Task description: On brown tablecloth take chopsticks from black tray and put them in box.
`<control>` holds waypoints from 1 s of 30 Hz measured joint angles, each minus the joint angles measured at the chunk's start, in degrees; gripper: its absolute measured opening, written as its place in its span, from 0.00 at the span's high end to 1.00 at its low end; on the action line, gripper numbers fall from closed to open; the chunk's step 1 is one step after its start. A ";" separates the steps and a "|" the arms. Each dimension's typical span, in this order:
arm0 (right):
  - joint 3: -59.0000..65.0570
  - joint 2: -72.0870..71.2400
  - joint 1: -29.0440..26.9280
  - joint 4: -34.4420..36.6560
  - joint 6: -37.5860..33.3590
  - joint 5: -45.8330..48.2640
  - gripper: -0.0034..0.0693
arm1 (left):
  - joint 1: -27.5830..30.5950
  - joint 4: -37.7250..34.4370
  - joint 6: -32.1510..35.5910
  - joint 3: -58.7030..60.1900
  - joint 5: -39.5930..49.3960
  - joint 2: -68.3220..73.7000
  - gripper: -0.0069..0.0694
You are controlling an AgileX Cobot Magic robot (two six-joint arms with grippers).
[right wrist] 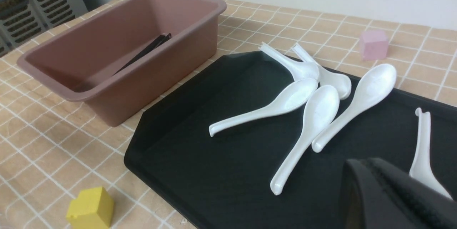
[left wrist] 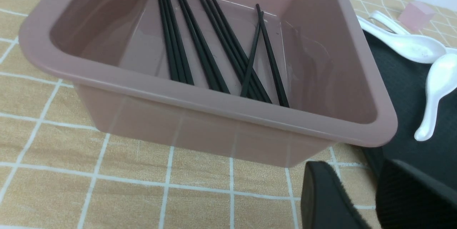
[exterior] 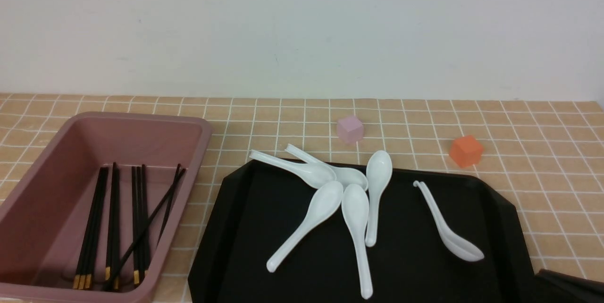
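Note:
Several black chopsticks (exterior: 113, 227) with gold bands lie inside the pink-brown box (exterior: 200, 152) at the left on the brown tablecloth (exterior: 542, 161). They also show in the left wrist view (left wrist: 214, 50) and the right wrist view (right wrist: 146, 52). The black tray (exterior: 245, 256) holds only white spoons (exterior: 354, 204); no chopsticks show on it. My left gripper (left wrist: 353, 172) is open and empty, low over the cloth just outside the box's near corner (left wrist: 357, 129). My right gripper (right wrist: 364, 166) is shut and empty above the tray's near right part (right wrist: 214, 186).
A pink cube (exterior: 350, 129) and an orange cube (exterior: 466, 151) sit behind the tray. A yellow cube (right wrist: 91, 209) lies on the cloth near the tray's corner. One spoon (exterior: 448, 227) lies apart at the tray's right. A dark arm part (exterior: 573, 286) shows at the lower right corner.

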 joint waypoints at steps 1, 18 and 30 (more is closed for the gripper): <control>0.25 -0.33 0.00 0.00 -1.14 -0.05 0.94 | 0.00 0.00 0.00 0.00 0.00 0.00 0.60; 13.74 -17.71 -29.06 7.69 -16.83 0.73 0.91 | 0.00 0.00 0.00 0.00 0.00 0.00 0.60; 15.70 -23.71 -40.33 7.63 -17.25 10.06 0.90 | 0.00 0.00 0.00 0.00 0.02 0.00 0.60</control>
